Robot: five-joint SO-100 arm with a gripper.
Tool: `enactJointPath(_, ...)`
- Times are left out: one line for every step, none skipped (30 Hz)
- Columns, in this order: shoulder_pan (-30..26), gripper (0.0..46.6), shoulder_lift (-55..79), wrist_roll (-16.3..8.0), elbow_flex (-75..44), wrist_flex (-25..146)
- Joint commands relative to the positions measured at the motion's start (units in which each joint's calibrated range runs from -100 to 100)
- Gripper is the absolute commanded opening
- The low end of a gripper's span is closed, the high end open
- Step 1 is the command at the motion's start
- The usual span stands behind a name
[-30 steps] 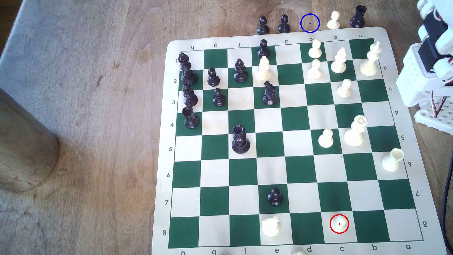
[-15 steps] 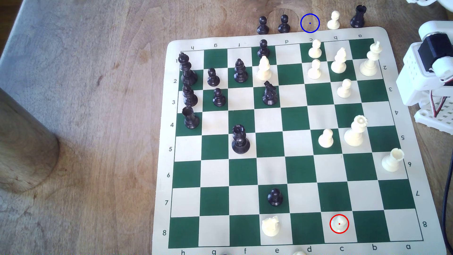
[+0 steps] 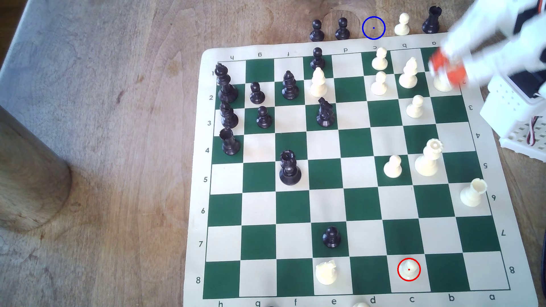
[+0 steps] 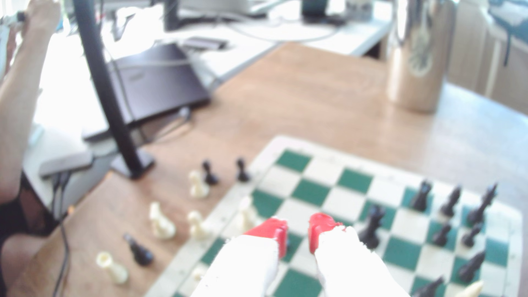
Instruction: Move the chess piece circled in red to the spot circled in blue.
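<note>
I am only at the reach: my claw [image 3: 446, 68] hangs blurred over the board's far corner, red tips a narrow gap apart, holding nothing. The chess piece [image 3: 409, 268] stands ringed in red on the near edge row, well away from my claw. Next I must cross, descend, and straddle its collar. The spot [image 3: 373, 28] on the worktop [image 3: 118, 118] lies bare. The metal tumbler [image 4: 417, 54] shows no contents.

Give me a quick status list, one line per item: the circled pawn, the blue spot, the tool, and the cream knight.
pawn: upright inside the red ring on c8, untouched.
spot: bare wood, nothing on it.
tool: red-tipped, slightly open, holding nothing; blurred over the board's top right corner in the exterior view.
knight: upright on e8.
</note>
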Motion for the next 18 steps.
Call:
enactJointPath(-6.0,8.9,9.2,-3.1,-4.9,2.8)
enactJointPath(-7.0,9.1,10.4,-3.2,-4.6,2.9)
enactJointPath(-8.4,9.9,11.4,-3.2,-4.1,2.9)
enactJointPath(-9.2,10.7,12.1,-3.3,-3.9,3.0)
enactJointPath(-10.7,13.8,13.7,-3.4,-2.5,3.3)
enactJointPath(-11.2,15.6,14.2,-3.4,-1.5,3.3)
enactJointPath(-11.4,16.7,14.9,-3.4,-0.4,3.2)
enactJointPath(-11.9,17.5,15.2,-3.4,0.9,2.9)
enactJointPath(-12.5,18.1,15.8,-3.6,2.6,2.3)
enactJointPath(-12.7,18.2,16.4,-3.8,2.9,2.2)
enactJointPath(-13.0,18.2,16.9,-4.1,3.3,1.8)
enactJointPath(-13.0,18.3,17.7,-4.2,3.7,1.4)
enactJointPath(-13.2,18.3,18.6,-4.3,4.0,0.9)
enactJointPath(-13.4,18.3,19.9,-4.5,4.8,-0.5)
enactJointPath(-13.4,18.3,20.8,-4.5,5.3,-1.3)
enactJointPath(-13.4,18.3,21.6,-4.6,5.8,-2.2)
enactJointPath(-13.4,18.3,22.5,-4.7,6.2,-3.2)
enactJointPath(-13.5,18.3,24.6,-4.9,7.5,-5.6)
